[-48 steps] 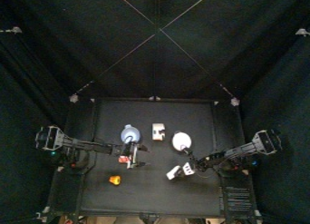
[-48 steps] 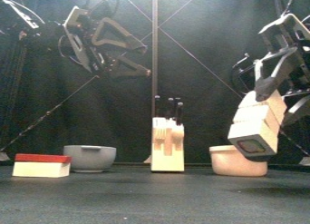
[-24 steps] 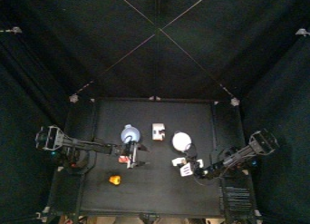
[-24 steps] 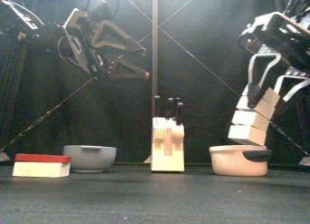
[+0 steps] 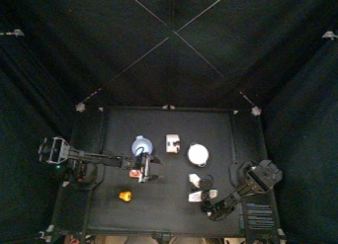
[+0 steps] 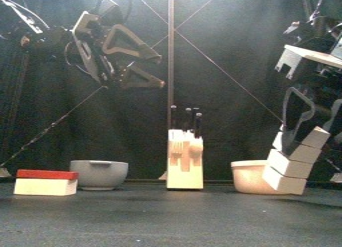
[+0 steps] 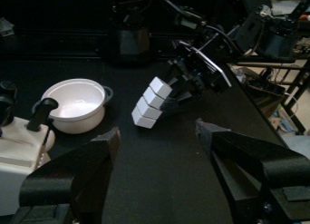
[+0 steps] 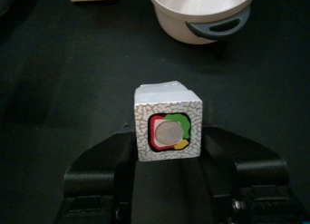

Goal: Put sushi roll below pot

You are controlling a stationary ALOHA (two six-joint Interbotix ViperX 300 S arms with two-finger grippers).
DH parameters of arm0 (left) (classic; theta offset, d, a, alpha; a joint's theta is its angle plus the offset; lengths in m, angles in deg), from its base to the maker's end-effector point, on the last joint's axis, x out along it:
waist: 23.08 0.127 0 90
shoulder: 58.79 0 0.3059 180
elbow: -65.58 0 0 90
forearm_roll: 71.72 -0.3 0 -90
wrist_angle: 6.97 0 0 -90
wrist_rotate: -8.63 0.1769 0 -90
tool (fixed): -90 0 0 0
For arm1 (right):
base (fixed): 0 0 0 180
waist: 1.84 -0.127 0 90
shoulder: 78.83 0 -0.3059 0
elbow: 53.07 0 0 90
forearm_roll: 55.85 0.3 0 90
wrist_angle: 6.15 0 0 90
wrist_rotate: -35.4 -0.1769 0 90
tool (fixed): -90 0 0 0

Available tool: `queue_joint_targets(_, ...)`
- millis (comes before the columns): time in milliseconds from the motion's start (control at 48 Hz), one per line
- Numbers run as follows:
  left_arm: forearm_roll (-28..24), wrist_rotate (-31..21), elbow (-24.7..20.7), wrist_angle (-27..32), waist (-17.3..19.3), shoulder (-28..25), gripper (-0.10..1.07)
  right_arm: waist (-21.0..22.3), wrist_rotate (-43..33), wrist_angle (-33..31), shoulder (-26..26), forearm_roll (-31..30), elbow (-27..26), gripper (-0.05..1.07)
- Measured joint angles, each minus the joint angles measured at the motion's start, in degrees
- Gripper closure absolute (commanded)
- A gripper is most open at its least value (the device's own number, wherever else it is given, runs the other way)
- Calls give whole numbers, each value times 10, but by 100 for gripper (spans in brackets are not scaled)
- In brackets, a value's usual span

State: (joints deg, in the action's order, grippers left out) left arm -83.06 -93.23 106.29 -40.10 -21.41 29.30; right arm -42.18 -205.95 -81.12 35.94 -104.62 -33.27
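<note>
Table (image 5: 113,124): carries everything; the strip on the front-edge side of the pot is bare, so there is room for the drop.
Left gripper (image 7: 158,160): jaws spread wide with nothing between them, parked high over the bowl side, likely to stay clear of the working arm.
Right gripper (image 8: 169,141): jaws pinching the sushi roll from both sides, reaching down to the front-edge side of the pot.
Pot (image 5: 199,152): white, round, upright; it marks the target.
Bowl (image 6: 98,173): grey, apart, uninvolved.
Knife block (image 6: 185,161): upright between bowl and pot.
Sushi roll (image 8: 169,128): held tilted, low, just in front of the pot; whether it touches the table I cannot tell. Judged nearly placed, release remaining.
</note>
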Motion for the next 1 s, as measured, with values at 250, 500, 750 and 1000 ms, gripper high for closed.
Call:
queue_joint_targets(250, 0, 0, 0, 0, 4, 0, -2, -10, -4, -35, 25, 1, -12, 44)
queue_joint_targets(500, 0, 0, 0, 0, 5, 0, -2, -5, -5, -57, 36, -12, -13, 42)
queue_joint_targets(750, 0, 0, 0, 0, 5, 0, -2, -6, -5, -54, 56, -9, -31, 17)
queue_joint_targets(1000, 1, 0, 0, 0, 6, 0, -2, -6, -4, -44, 66, 1, -42, -2)
